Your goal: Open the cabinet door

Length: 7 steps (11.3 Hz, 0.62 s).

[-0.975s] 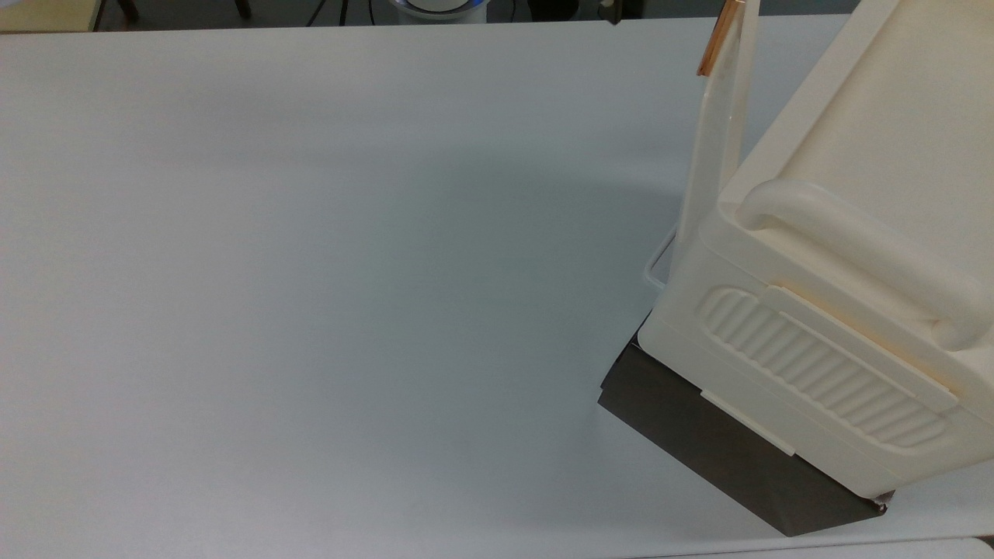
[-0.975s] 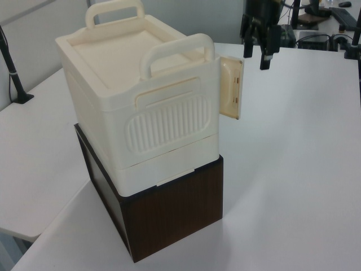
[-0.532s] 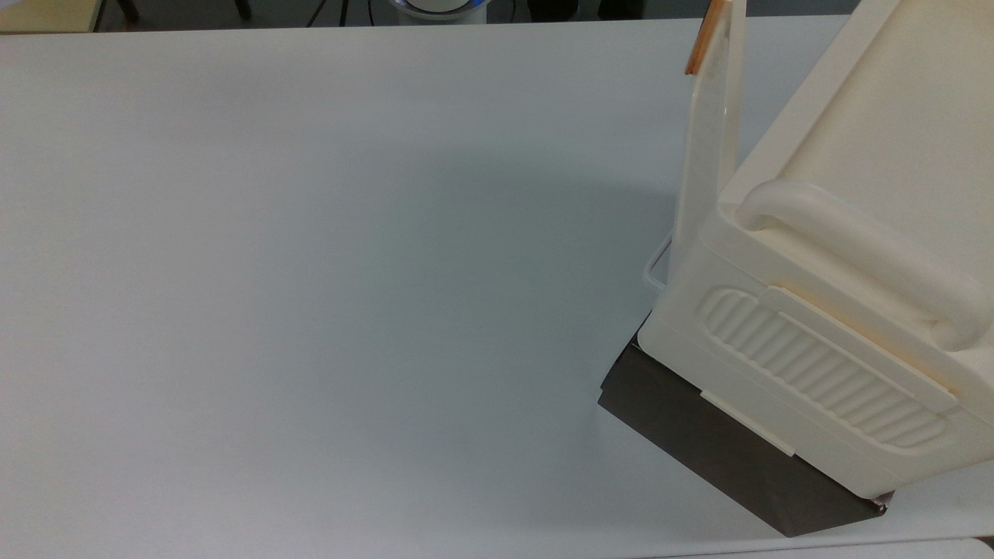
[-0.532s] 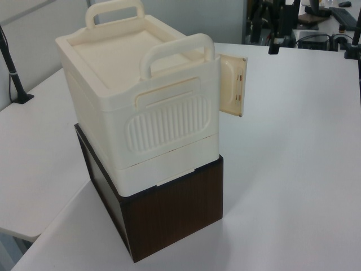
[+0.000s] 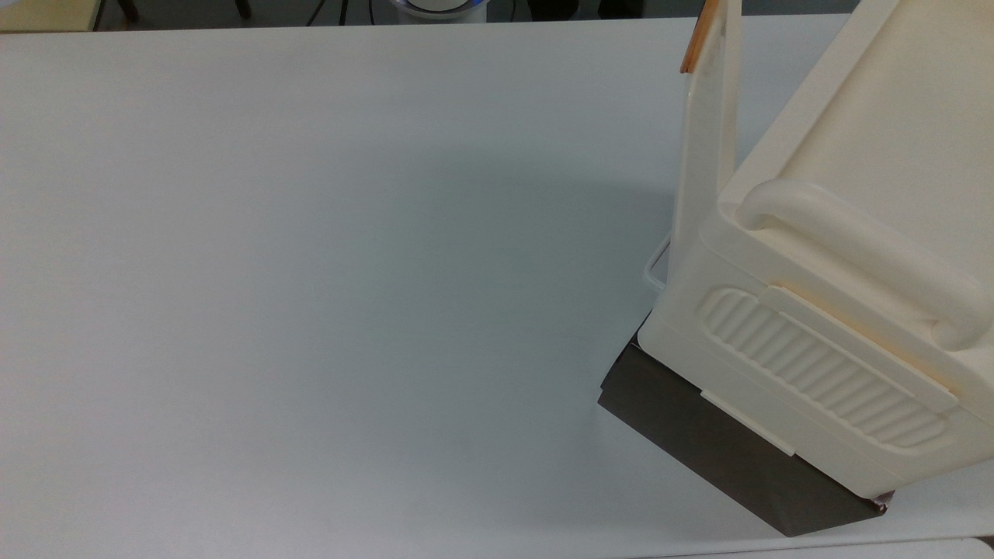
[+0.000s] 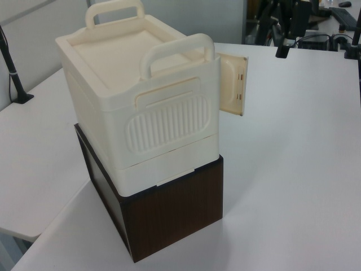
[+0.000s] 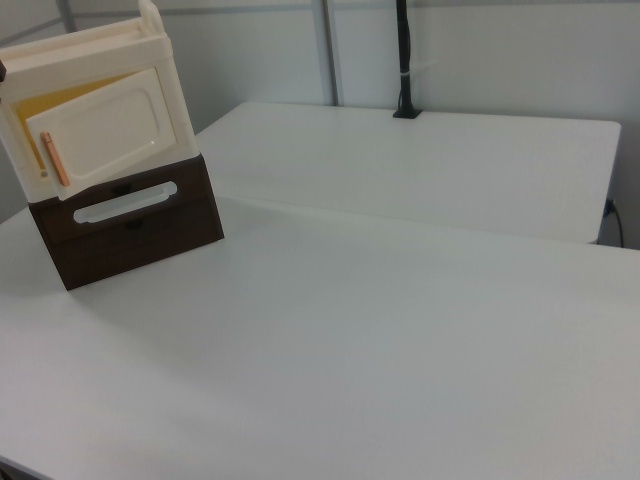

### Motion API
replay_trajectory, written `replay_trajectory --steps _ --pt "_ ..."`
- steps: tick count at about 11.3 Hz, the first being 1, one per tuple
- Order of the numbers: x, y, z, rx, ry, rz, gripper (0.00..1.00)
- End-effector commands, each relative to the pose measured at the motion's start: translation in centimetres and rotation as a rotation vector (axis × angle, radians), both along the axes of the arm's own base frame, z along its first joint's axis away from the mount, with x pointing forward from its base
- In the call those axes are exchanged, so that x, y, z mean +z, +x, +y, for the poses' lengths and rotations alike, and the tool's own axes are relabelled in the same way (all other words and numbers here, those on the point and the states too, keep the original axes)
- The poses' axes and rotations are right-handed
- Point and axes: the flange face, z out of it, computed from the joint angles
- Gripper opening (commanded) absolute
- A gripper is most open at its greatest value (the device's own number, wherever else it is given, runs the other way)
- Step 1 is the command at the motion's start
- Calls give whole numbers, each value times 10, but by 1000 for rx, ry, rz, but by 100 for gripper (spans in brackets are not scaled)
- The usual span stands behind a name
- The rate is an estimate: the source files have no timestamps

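The cabinet (image 6: 141, 107) is a cream box with thick handles on a dark brown base (image 6: 175, 214), at the left view's left. Its cabinet door (image 6: 232, 84) stands swung out from the box, inner face showing. In the top view the cabinet door (image 5: 705, 140) is seen edge-on, with the copper handle (image 5: 693, 43) at its far end. In the right view the cabinet door (image 7: 105, 130) hangs ajar, with yellow showing behind it. My gripper (image 6: 282, 45) hangs dark at the left view's upper right, well apart from the door.
The white table (image 5: 311, 272) spreads wide to the top view's left of the cabinet. A white loop handle (image 7: 125, 203) sits on the brown base front. A black pole (image 7: 404, 60) is clamped to a second table behind. Dark equipment (image 6: 330, 17) stands at the left view's far right.
My gripper has drawn back from the door's edge, toward the left view's upper right. The door has swung a little wider and now holds still.
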Motion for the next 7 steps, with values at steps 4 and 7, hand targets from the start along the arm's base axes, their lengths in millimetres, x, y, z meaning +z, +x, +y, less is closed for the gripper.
replay_trajectory --steps 4,7 --pt "-51 48 8 -74 -11 23 100" --pt "-52 81 -45 -166 -35 12 100"
